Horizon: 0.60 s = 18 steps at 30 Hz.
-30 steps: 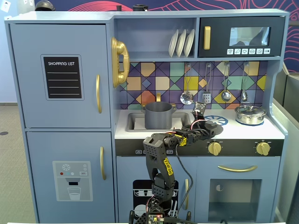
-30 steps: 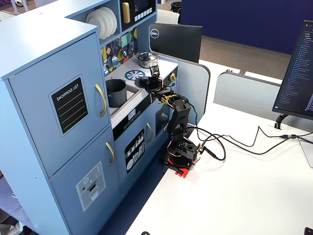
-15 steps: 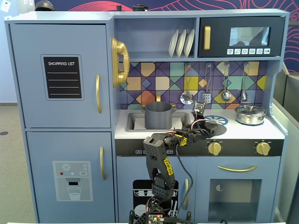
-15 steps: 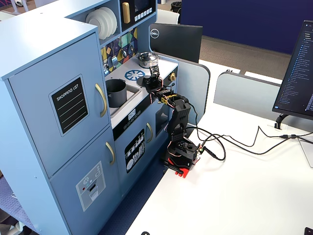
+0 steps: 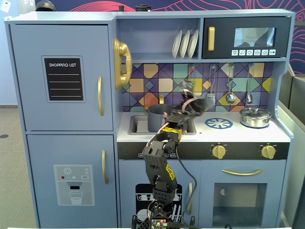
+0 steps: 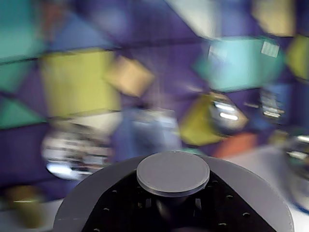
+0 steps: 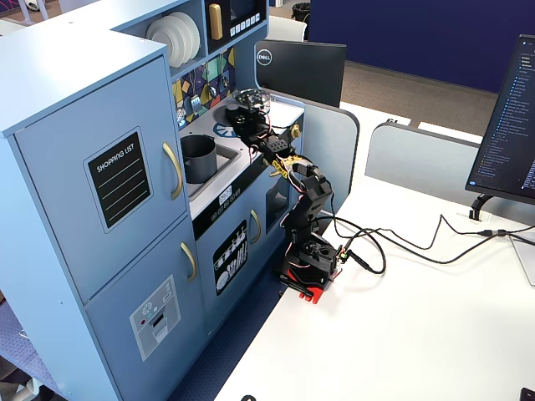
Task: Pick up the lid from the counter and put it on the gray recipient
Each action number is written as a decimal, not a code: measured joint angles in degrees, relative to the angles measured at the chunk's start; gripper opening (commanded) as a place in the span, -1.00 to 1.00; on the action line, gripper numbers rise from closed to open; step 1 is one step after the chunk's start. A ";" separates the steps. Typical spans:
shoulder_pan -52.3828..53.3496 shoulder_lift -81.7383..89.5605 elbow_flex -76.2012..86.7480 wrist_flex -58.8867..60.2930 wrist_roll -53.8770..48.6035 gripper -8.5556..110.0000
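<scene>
You've lifted the lid [image 6: 174, 193] off the counter since a moment ago; the gripper [image 5: 194, 106] pinches its knob, carrying it level, just right of the gray recipient [image 5: 160, 117], for seating.

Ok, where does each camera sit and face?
A fixed view: in front of the blue toy kitchen, facing it; whole black arm shows, end effector holding the matte dark-gray round lid.
A fixed view: high, off the kitchen's side, looking down across the white desk; whole arm shows.
Wrist view: on the arm, facing the tiled backsplash; end effector and lid below.
Both fixed views share the matte dark-gray cylindrical pot.
</scene>
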 measured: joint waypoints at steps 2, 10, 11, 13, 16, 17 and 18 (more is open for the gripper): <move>-3.25 2.11 -0.53 3.08 0.00 -0.86; -12.83 6.06 -0.62 6.86 0.53 -0.86; -13.54 6.24 -0.62 6.86 0.53 -0.86; -14.94 6.33 0.44 6.86 0.53 -0.86; -16.96 6.33 2.29 6.68 0.53 -0.86; -17.40 6.33 3.08 6.59 0.53 -0.86; -17.93 6.33 3.78 6.33 0.53 -0.86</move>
